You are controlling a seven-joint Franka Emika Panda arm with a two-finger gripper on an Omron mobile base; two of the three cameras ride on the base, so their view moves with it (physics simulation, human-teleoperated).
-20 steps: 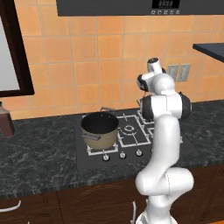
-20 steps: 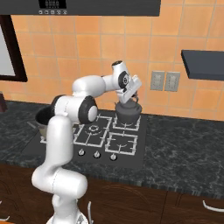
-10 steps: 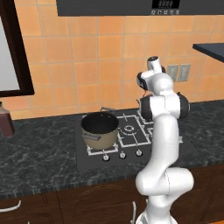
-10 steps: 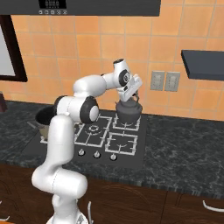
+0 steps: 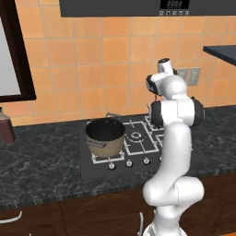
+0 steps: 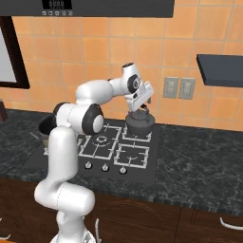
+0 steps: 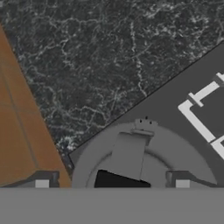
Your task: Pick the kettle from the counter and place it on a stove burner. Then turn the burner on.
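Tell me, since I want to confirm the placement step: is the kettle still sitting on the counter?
No, the right base view shows the kettle standing on the cooktop's back right burner grate, not on the stone.

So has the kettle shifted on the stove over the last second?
No. In the right base view the kettle sits on the same rear right grate of the cooktop, below the wall outlets, as before.

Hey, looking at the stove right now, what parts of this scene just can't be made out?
- Kettle: hidden behind the arm in the left base view; cut off by the bottom band in the hand view.
- Burner under the kettle: covered by it in the right base view.
- Gripper fingertips: too small in the right base view to tell whether they touch the handle.
- Cooktop knobs: markings too small.
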